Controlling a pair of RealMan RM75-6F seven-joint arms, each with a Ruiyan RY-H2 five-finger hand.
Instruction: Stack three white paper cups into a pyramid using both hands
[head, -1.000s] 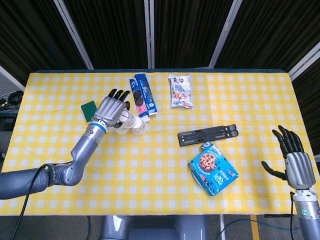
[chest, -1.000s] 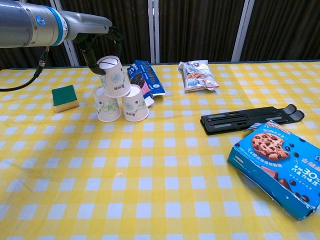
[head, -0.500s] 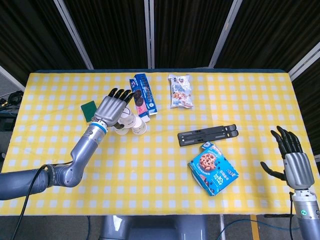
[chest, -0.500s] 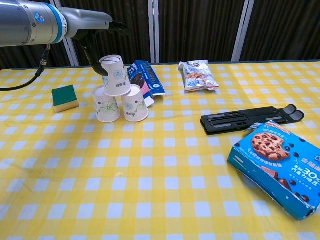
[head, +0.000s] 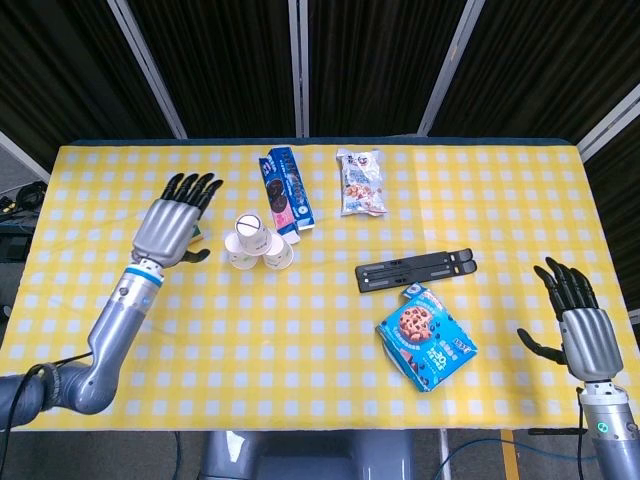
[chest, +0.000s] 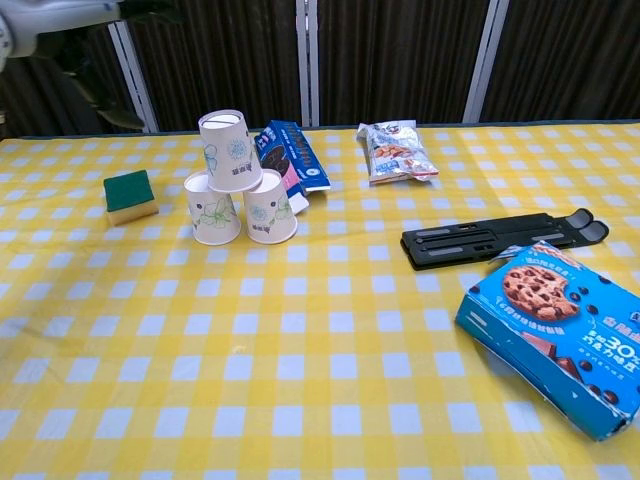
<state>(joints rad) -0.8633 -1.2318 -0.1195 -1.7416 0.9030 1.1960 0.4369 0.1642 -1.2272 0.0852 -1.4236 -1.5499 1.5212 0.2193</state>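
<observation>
Your left hand (head: 172, 226) has let go and pulled away left, fingers spread and empty, leaving the top cup (chest: 228, 150) on the two base cups (chest: 242, 214) left of the bench's centre, so the pyramid looks finished.

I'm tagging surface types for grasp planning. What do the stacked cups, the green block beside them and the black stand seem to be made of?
Top cup and the two under it: matte white paper, printed floral pattern, going by look and task.
Green block: probably sponge, dull green top over a tan layer.
Black stand: rigid, slightly glossy; plastic or metal, unclear.
</observation>
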